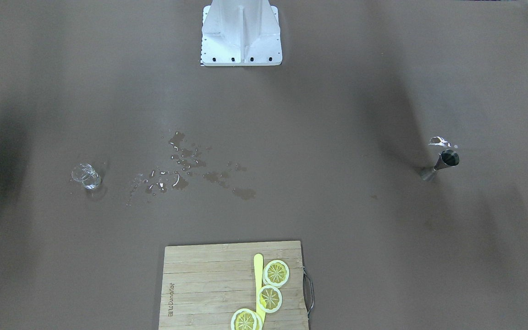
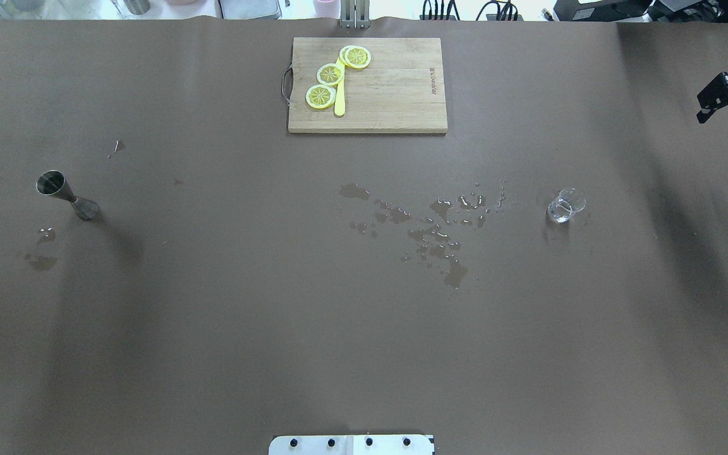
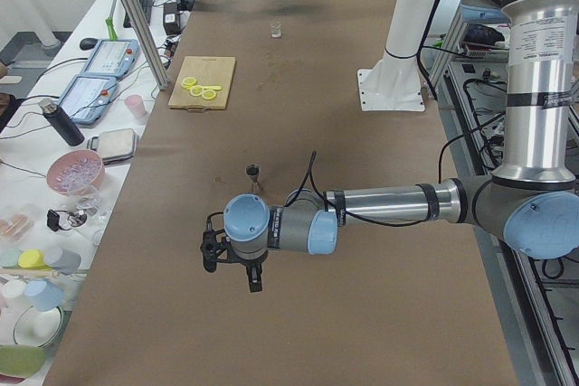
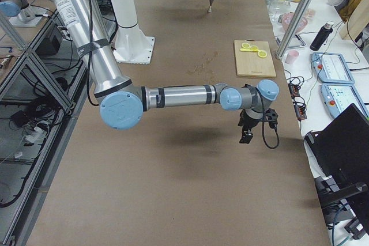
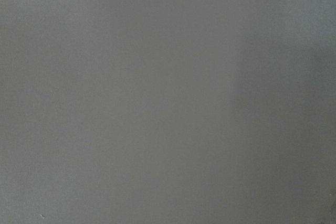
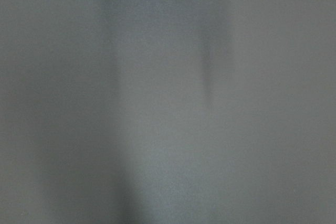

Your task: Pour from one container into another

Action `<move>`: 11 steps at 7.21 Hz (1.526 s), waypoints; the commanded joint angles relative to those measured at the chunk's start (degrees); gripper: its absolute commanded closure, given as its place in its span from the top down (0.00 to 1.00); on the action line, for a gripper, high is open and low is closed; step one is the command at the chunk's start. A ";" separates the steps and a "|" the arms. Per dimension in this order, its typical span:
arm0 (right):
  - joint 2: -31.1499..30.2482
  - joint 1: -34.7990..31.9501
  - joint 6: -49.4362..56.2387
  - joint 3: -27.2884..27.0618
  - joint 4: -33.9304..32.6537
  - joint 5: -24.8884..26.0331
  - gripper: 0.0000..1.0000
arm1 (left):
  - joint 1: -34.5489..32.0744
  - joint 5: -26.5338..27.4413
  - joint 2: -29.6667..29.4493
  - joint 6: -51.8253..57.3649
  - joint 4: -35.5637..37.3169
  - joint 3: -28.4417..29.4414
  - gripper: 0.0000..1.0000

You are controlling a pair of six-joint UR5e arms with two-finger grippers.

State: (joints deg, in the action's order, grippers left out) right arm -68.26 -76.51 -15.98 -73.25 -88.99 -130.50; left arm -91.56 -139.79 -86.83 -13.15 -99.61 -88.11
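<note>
Nearest the overhead camera sat the robot's white base plate [image 2: 351, 444], at the middle of the brown table [image 2: 212, 354]'s near edge. Farthest left, out of that view, the left gripper [image 3: 255, 279] hung over the table's left end with its fingers pointing down. Only the side view showed it, with the fingers wide apart.

One steel jigger [image 2: 64, 193] stood upright just inboard of it, long axis vertical and mouth up, with the left arm clearly the nearer. Two small wet patches [image 2: 42, 260] lay beside it.

At the middle of the far edge lay one cutting board [image 2: 395, 95] with at least three lemon slices [image 2: 321, 96] and one yellow knife [image 2: 339, 101]. Nearer than the board, a scattered spill [image 2: 440, 237] spread across the table.

To the right stood one small clear glass [image 2: 565, 206], upright and seemingly holding a little liquid. The right gripper [image 4: 245, 136] hovered beyond it near the table's right end. Its fingers were wide apart too. Jigger and glass stood well apart, one on each arm's side.
</note>
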 commanded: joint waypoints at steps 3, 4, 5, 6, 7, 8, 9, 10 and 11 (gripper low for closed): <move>-13.97 -4.33 0.07 -16.02 -0.57 -0.11 1.00 | 5.57 0.92 -0.27 -0.56 16.98 -10.84 0.99; -16.52 -6.52 0.51 -16.83 -0.48 -0.54 1.00 | 6.64 1.88 -0.27 -0.47 16.91 -11.03 0.99; -19.25 -7.85 0.77 -18.84 -0.40 -0.64 1.00 | 6.57 4.50 -0.19 -0.30 16.82 -11.21 0.99; -22.67 -8.65 1.30 -21.91 -0.40 -0.64 1.00 | 6.48 4.52 -0.10 0.14 16.64 -11.21 0.99; -26.62 -9.52 1.39 -25.68 -0.31 -0.64 1.00 | 6.39 4.52 0.16 0.23 16.47 -10.95 0.99; -31.09 -9.62 1.48 -29.98 -0.31 -0.64 1.00 | 6.30 4.44 1.47 0.32 16.20 -10.77 0.99; -33.92 -9.62 4.61 -32.02 -0.13 -0.46 1.00 | 5.95 4.44 2.01 1.71 16.11 -10.68 0.99; -33.95 -9.62 11.43 -31.70 -0.39 0.15 1.00 | 5.26 4.17 2.27 5.38 16.29 -10.68 0.99; -33.86 -9.62 12.37 -31.26 -0.40 0.24 1.00 | 4.81 4.26 2.28 5.50 16.38 -10.60 0.99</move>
State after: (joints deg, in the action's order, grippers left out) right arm -101.58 -86.10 -7.09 -104.47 -89.31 -130.56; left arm -86.11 -135.50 -84.77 -9.16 -83.34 -98.79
